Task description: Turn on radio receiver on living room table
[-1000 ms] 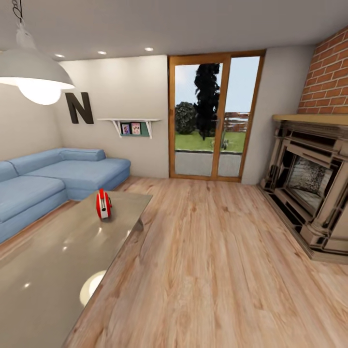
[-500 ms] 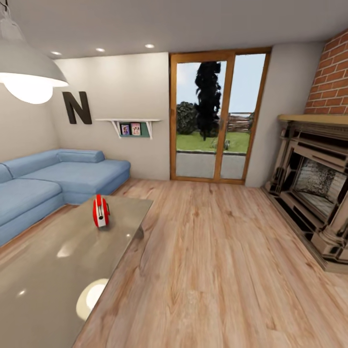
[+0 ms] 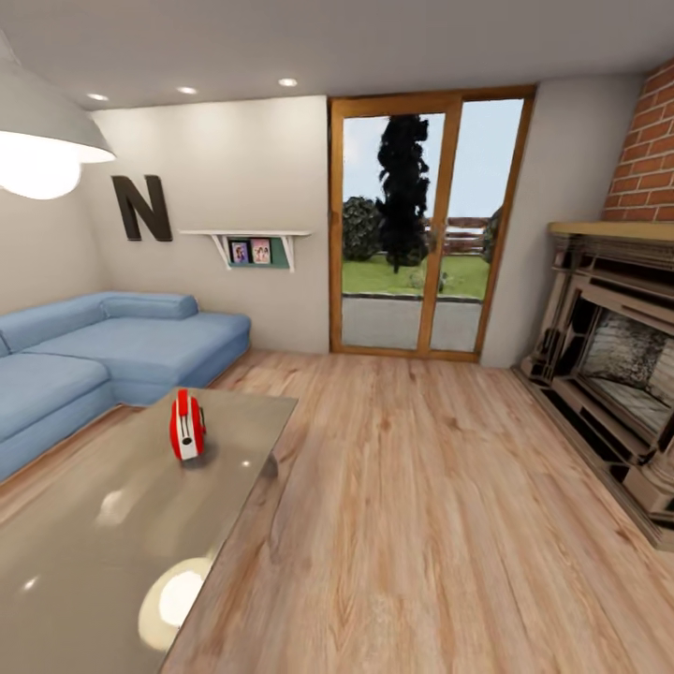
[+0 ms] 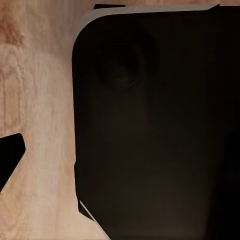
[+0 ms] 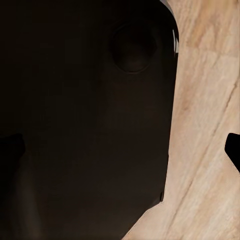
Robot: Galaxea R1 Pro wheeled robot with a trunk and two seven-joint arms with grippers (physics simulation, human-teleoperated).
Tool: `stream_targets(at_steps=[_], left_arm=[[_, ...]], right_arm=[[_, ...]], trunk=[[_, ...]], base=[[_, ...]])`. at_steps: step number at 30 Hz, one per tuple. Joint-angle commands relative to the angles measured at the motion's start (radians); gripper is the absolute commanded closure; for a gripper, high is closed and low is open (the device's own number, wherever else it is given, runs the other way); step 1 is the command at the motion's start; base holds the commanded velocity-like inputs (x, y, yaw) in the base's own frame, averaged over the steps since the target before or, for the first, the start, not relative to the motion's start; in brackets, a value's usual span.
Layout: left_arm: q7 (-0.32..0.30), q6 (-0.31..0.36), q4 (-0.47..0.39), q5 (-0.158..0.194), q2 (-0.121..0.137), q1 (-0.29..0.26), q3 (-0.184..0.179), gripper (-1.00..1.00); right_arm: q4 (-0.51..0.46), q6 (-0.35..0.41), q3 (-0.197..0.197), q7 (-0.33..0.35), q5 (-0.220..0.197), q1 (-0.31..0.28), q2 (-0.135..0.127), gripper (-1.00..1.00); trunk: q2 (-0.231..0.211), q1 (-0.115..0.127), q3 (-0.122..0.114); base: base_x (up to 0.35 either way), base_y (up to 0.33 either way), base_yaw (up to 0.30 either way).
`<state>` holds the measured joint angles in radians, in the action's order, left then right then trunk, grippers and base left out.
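One radio receiver (image 3: pixel 186 426), near the table's (image 3: pixel 94 543) far edge, is framed less centrally as the camera shifted; approach continues, gripper states cannot be told.

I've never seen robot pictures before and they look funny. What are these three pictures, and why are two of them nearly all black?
A robot on wheels took them, in a computer-made room. The big picture comes from the camera on its head. It shows a blue sofa, a glass door, a brick fireplace and a shiny grey table. On the table stands a little red radio, which the robot should switch on.

The other two come from cameras on its two arms, near the jaws. Both look down at the wood floor, and a big dark shape, likely part of the robot itself, blocks most of the view. I cannot tell whether the jaws are open. Nothing is held that I can see.
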<state>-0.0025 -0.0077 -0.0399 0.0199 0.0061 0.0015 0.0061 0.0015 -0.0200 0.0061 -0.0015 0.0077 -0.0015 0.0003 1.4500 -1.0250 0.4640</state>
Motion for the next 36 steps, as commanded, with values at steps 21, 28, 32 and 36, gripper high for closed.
stream_targets(at_steps=[21, 28, 32, 36], left_arm=[[0.0, 0.001, 0.0, 0.0, -0.002, 0.0, 0.0, -1.0], [0.0, 0.004, 0.0, 0.0, -0.002, 0.0, 0.0, -1.0], [0.0, 0.004, -0.001, 0.0, -0.002, 0.0, 0.0, -1.0], [0.0, 0.005, -0.001, 0.0, -0.002, 0.0, 0.0, -1.0]], right_arm=[[0.0, 0.002, 0.0, 0.0, 0.0, 0.0, 0.001, -1.0], [0.0, 0.002, 0.0, 0.0, 0.001, 0.0, 0.001, -1.0], [0.0, 0.002, 0.0, 0.0, 0.002, 0.0, 0.0, -1.0], [0.0, 0.0, 0.0, 0.0, 0.002, 0.0, -0.001, -1.0]], trunk=[[0.0, 0.0, 0.0], [0.0, 0.0, 0.0], [0.0, 0.0, 0.0], [0.0, 0.0, 0.0]], base=[[0.323, 0.071, -0.178], [0.323, 0.005, -0.001], [0.323, 0.0, 0.0], [0.323, 0.0, -0.098]])
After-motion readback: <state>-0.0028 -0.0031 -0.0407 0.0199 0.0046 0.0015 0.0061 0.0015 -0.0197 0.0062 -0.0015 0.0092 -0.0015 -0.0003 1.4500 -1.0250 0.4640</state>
